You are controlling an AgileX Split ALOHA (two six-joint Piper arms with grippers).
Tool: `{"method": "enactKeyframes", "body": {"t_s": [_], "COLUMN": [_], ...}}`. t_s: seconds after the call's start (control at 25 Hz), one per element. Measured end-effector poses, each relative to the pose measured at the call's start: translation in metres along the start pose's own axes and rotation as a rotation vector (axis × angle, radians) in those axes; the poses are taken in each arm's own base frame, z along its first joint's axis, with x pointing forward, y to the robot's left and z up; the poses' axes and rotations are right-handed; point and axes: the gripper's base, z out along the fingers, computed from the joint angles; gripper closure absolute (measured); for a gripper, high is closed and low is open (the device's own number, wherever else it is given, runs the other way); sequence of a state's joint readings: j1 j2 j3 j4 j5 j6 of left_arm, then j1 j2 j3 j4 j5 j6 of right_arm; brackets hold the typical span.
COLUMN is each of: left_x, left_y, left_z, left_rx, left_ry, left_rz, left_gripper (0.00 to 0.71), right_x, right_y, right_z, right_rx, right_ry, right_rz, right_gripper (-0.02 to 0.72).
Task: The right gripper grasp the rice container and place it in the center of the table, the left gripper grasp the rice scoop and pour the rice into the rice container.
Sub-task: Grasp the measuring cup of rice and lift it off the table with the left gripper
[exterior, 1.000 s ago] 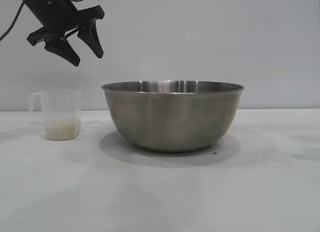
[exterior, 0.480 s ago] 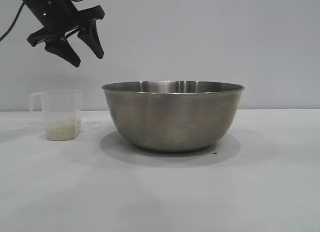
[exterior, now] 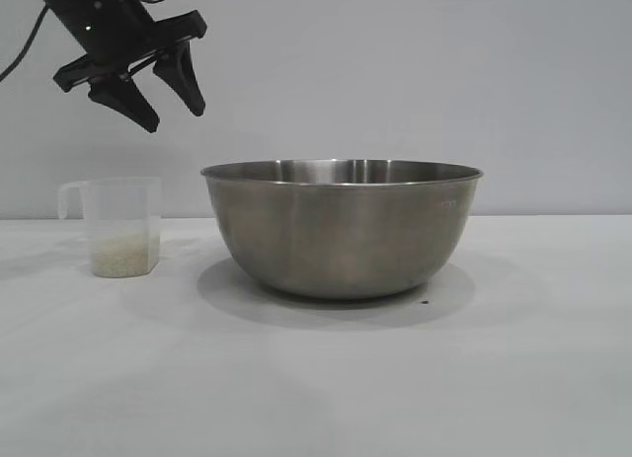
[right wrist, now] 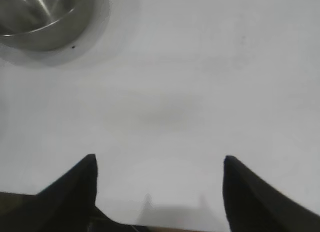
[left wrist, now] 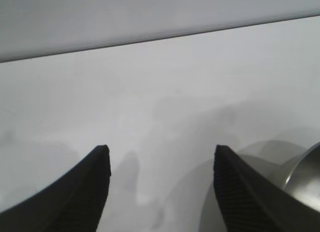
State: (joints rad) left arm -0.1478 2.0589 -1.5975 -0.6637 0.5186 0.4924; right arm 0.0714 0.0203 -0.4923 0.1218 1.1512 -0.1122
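Exterior view: brushed-steel rice container (exterior: pixel 342 228); left of it, translucent rice scoop (exterior: pixel 121 225); left gripper (exterior: pixel 165 102) above, fingers spread, empty.

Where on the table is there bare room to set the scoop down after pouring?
Bare table lies to the right of the rice container and across the whole front strip nearest the camera. A narrower free gap separates the rice scoop from the container. The only crowded spot is around the scoop, with the open left end effector above it. The open right end effector has bare table beneath it.
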Motion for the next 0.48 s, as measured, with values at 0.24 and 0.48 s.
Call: {"method": "enactKeyframes", "body": {"t_s": [0.24, 0.48], "left_x": [0.0015, 0.0016], "left_y": [-0.0009, -0.0010], "left_z": [-0.0001, -0.0001], "left_rx": [0.010, 0.010], "left_ry": [0.019, 0.020], "left_rz": [0.002, 0.002], "left_gripper": [0.309, 0.309], "right_x": [0.0033, 0.0033], "right_y": [0.0006, 0.0006], "right_z": [-0.0037, -0.0037], "right_rx": [0.003, 0.003], "right_ry": [-0.038, -0.038], "right_rz": [-0.004, -0.004], "right_gripper": [0.253, 0.253]}}
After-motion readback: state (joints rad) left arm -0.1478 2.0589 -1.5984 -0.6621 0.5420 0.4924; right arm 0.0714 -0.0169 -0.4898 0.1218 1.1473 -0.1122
